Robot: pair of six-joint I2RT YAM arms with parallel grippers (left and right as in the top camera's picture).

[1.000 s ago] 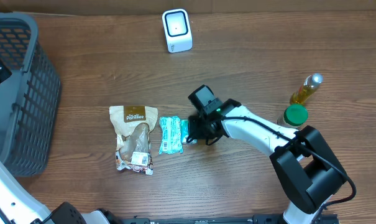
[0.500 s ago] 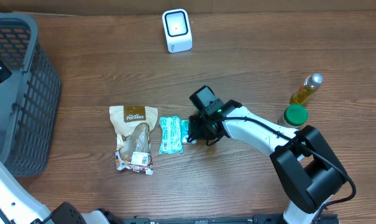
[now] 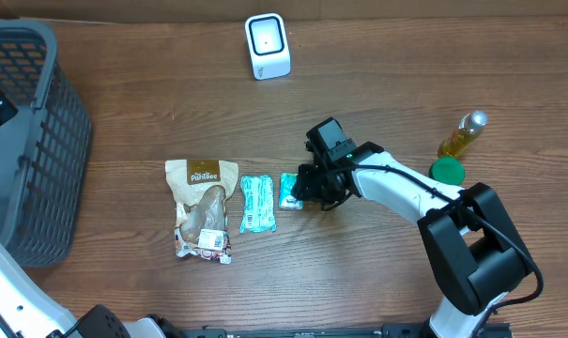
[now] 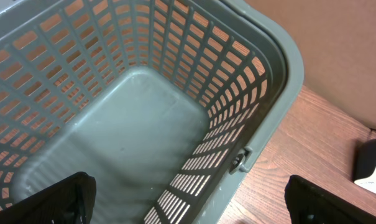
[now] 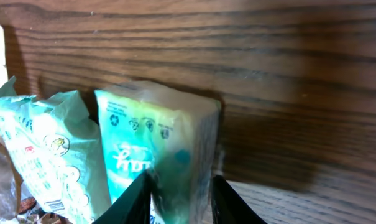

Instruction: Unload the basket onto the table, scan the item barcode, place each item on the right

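Right tool (image 3: 305,189): jaws narrow, part open over the small teal pack (image 3: 290,191), not gripping it. The right wrist view shows the pack (image 5: 151,146) under the two dark fingers (image 5: 130,200). White print and recycling marks face the camera. No barcode can be made out on that face. Whether the pack's lower edge touches the surface or is just clear of it, cannot tell.

Just past the pack, on the side away from the right arm, a second teal packet (image 3: 257,204) lies flat, near the pack but apart from it. In the wrist view it (image 5: 48,152) sits crumpled just beside the pack.

Farther out on the same line lies a brown snack bag (image 3: 203,208), flat, with a white label at its near end.

The scanner (image 3: 267,45), a white box with a dark window, stands well apart from the right tool, toward the far edge of the surface and a little to the bag's side.

Behind the right tool, along its arm: an oil bottle (image 3: 462,134) with yellow contents, and a green lid (image 3: 446,170) close to it.

Left tool (image 4: 188,193): jaws wide, nothing between them; only the two dark fingertips (image 4: 63,198) show at the frame's lower corners. It hangs over the grey basket (image 4: 268,93), looking down at the bare floor inside. A corner of the scanner (image 4: 371,167) shows at the right edge of that view.
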